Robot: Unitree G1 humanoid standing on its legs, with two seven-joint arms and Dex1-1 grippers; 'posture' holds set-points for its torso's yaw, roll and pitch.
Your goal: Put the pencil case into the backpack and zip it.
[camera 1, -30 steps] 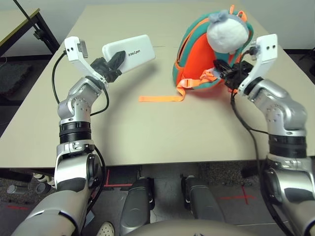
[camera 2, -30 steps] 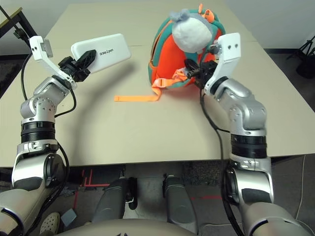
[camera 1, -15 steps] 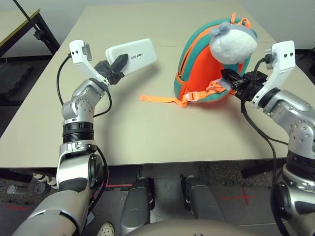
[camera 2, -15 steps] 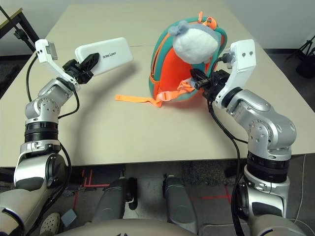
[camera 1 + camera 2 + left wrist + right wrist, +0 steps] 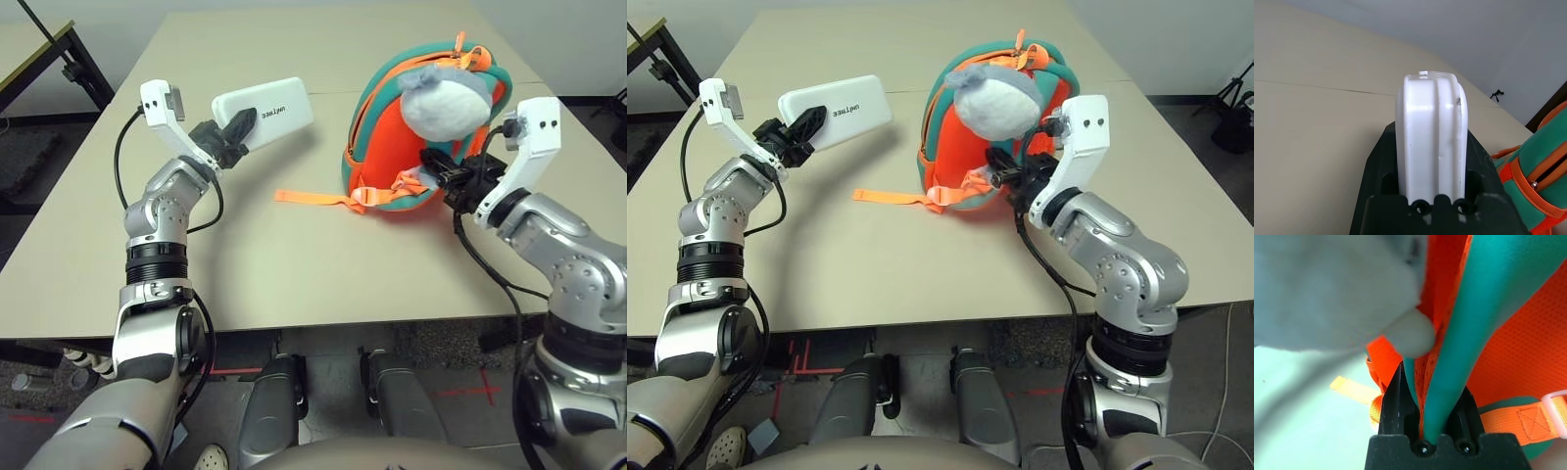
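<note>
The white pencil case (image 5: 263,114) hangs in the air over the table's left half, with my left gripper (image 5: 235,132) shut on its near end; the left wrist view shows the case (image 5: 1431,137) edge-on between the two black fingers. The orange and teal backpack (image 5: 392,147) stands at the table's right centre, a grey plush piece (image 5: 444,96) on its front. My right gripper (image 5: 443,176) is shut on the backpack's teal edge (image 5: 1469,333) and orange fabric at its right side. An orange strap (image 5: 312,197) trails left on the table.
The beige table (image 5: 294,264) has free room in front of and between the arms. A black stand (image 5: 59,49) sits past the table's far left corner. Red floor marks lie below the near edge.
The right arm has pulled the backpack a little left and tilted it, after swinging it right earlier. The left arm held still with the pencil case.
</note>
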